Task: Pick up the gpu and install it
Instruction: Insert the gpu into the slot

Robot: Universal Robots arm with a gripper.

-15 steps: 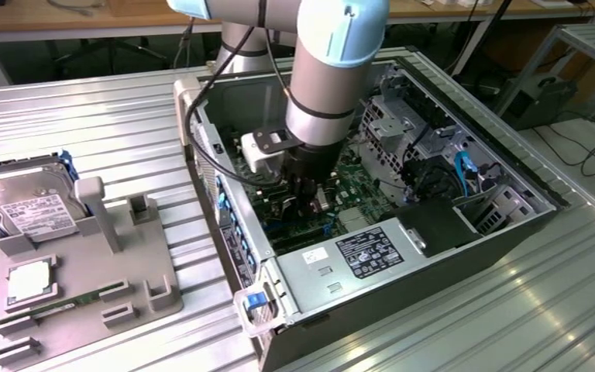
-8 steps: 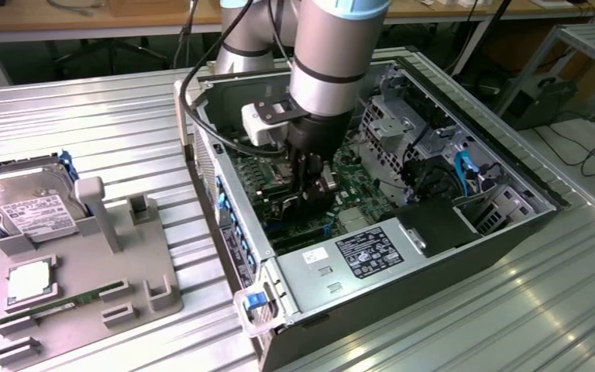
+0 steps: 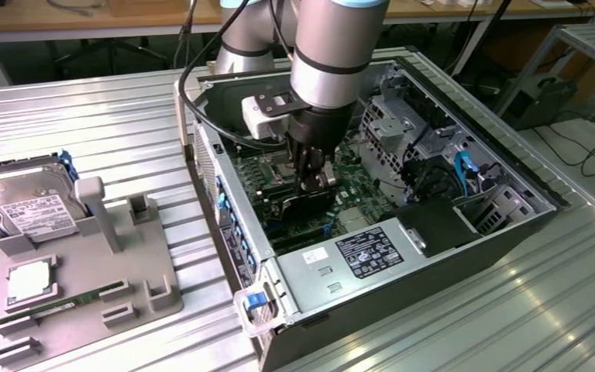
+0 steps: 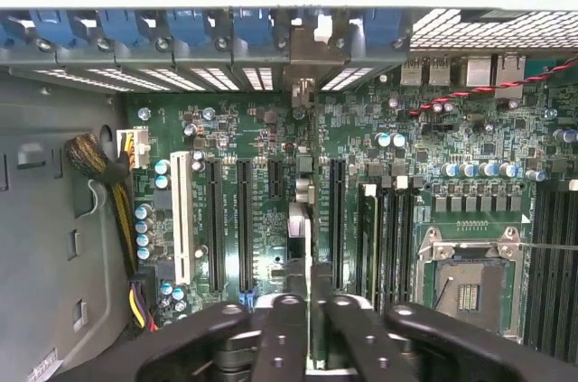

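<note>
The gpu [image 4: 304, 219] stands on edge over the green motherboard [image 4: 433, 129] inside the open PC case [image 3: 276, 310]. Its pale bracket end [image 4: 307, 48] sits against the row of rear slot covers. My gripper [image 4: 316, 328] reaches down into the case, and its black fingers [image 4: 284, 332] are closed close together on the card's top edge. In the exterior view the gripper [image 3: 313, 182] hangs just above the dark card [image 3: 303, 208] in the middle of the case. I cannot tell whether the card sits fully down in its slot.
Outside the case, at the exterior view's left, a grey fixture [image 3: 142, 279] holds a silver hard drive [image 3: 29, 209] and a green RAM stick [image 3: 70, 298]. The power supply [image 3: 365, 252], drive cage [image 3: 401, 116], CPU socket [image 4: 470, 278] and a cable bundle [image 4: 108, 174] crowd around the card.
</note>
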